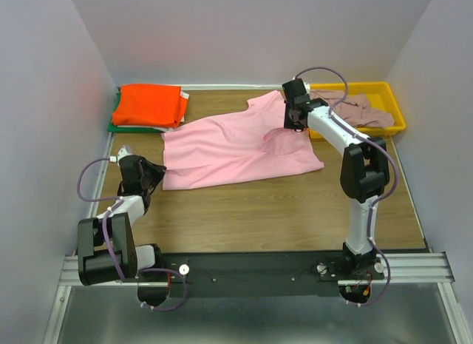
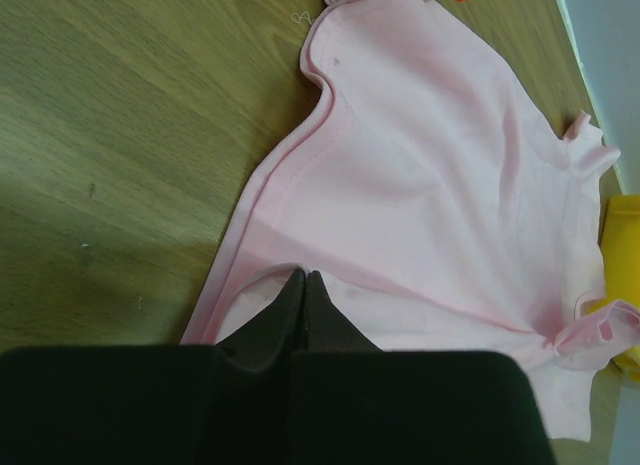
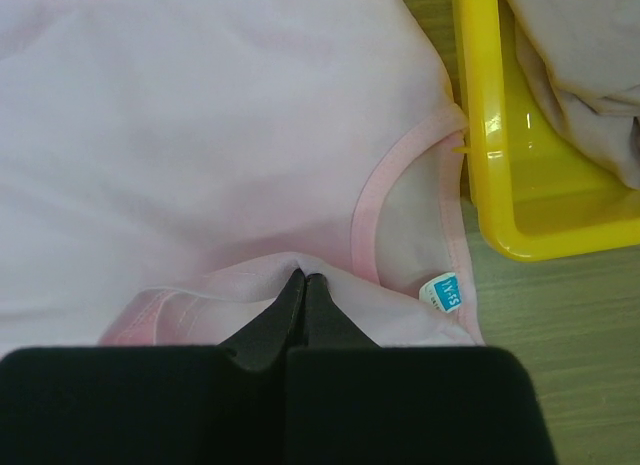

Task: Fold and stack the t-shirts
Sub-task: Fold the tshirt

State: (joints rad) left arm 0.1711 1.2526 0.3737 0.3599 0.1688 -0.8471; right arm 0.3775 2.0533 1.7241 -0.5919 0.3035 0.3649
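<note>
1. My left gripper (image 2: 305, 275) has its fingers pressed together on the hem (image 2: 270, 175) of the pink t-shirt (image 1: 236, 144), at its left edge.
2. My right gripper (image 3: 303, 277) is pinched closed on a fold of the same shirt, just beside the collar (image 3: 365, 200).
3. The pink t-shirt lies spread on the table (image 1: 259, 211), not yet folded.
4. Done, I judge: the orange t-shirt (image 1: 150, 105) lies folded on the green t-shirt (image 1: 115, 126) in the far left corner. Only a thin edge of the green one shows, so I cannot confirm its fold.
5. Left to do: the pink one, then the mauve t-shirt (image 1: 362, 107), crumpled in the yellow tray (image 1: 362, 86).
</note>
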